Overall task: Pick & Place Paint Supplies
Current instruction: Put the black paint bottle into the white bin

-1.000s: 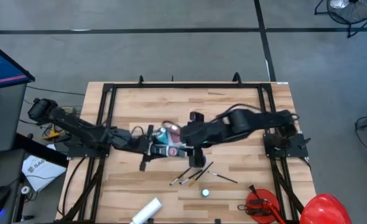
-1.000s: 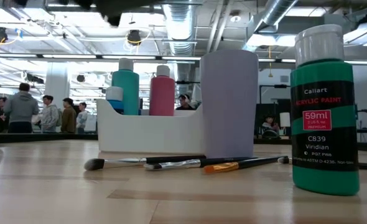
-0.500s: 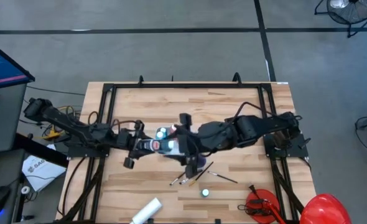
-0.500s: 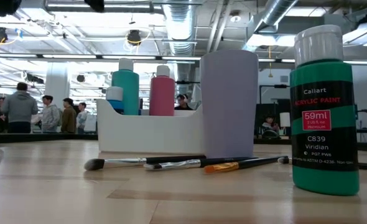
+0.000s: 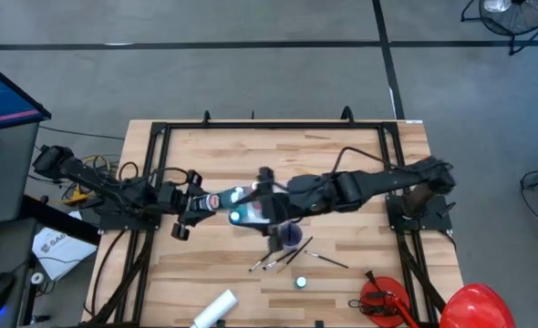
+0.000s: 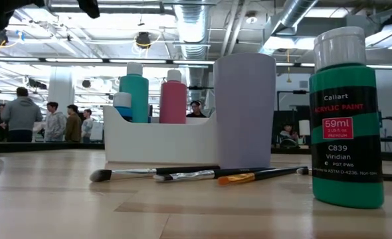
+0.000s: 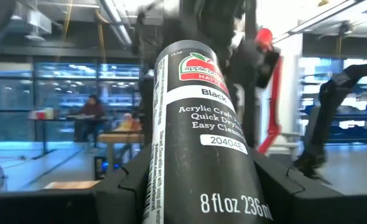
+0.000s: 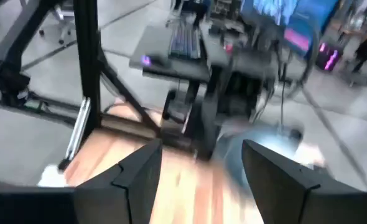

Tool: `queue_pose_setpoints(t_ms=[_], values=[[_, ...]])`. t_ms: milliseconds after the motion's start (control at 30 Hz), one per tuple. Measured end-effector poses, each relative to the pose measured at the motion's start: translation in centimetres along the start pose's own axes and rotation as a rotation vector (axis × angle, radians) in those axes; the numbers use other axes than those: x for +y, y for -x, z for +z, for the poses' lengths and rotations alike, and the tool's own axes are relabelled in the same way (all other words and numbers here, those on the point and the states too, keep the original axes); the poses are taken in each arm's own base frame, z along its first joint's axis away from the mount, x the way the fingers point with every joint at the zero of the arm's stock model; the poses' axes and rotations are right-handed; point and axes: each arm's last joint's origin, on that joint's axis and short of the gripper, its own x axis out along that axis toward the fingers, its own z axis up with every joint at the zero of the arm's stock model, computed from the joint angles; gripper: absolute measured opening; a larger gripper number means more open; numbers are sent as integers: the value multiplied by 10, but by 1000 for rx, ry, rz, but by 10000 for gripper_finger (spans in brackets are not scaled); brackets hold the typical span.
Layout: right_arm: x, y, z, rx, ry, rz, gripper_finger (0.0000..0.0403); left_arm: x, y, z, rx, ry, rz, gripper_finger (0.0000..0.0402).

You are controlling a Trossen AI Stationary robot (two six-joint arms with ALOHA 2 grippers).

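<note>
1. The left hand [image 5: 199, 202] pinches a black acrylic paint bottle [image 7: 196, 137], a smooth cylinder with a glossy printed label; the bottle runs out ahead of the hand toward the right hand.
2. The right hand [image 8: 202, 180] is spread with nothing between its fingers, above the white caddy [image 6: 159, 141] in the high view.
3. My judgement is that the slick plastic could slip or swing in a two-finger pinch if the bottle is carried lying across, since its weight hangs well past the fingers.
4. The two hands are close together over the middle of the surface [image 5: 342, 150], so I think a careless move by either arm could cause a knock.
5. The caddy, a matte white tray with low walls, already holds a teal bottle [image 6: 134, 93] and a pink bottle [image 6: 173, 97]; lowering the black one in at a tilt could tip them.
6. A tall lavender cup [image 6: 244, 109] stands just beside the caddy.
7. Thin dark-handled brushes [image 6: 196, 174] lie flat on the wood, on the camera side of the caddy, well below both hands; they could roll if brushed.
8. A green Viridian bottle [image 6: 347, 119] with a ribbed white cap stands upright, apart from both hands.
</note>
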Motion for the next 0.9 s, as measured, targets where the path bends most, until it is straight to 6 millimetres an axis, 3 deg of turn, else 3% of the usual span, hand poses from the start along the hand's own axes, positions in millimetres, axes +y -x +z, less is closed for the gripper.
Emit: queue_pose_setpoints(t_ms=[133,267,400,467,633,733,900], values=[[-12,28,-38,-139,-67,-64,192,1,5,4,-37,-16,-1,169],[-20,63,-76,-501,-155,-142,168,1,7,4,-58,-34,-14,170],[-20,58,-132,-687,-236,-174,155,0,7,8,-146,-21,-33,170],[-20,53,-144,-761,-246,-197,155,-1,5,5,-138,-23,-39,170],[-11,33,-146,-814,-231,-145,168,-2,0,0,-165,-21,-48,170],[-11,23,-131,-777,-226,-138,179,-5,-6,-8,-157,-20,-52,170],[-11,6,-103,-564,-197,-101,194,-7,-12,-16,-205,-13,-50,170]])
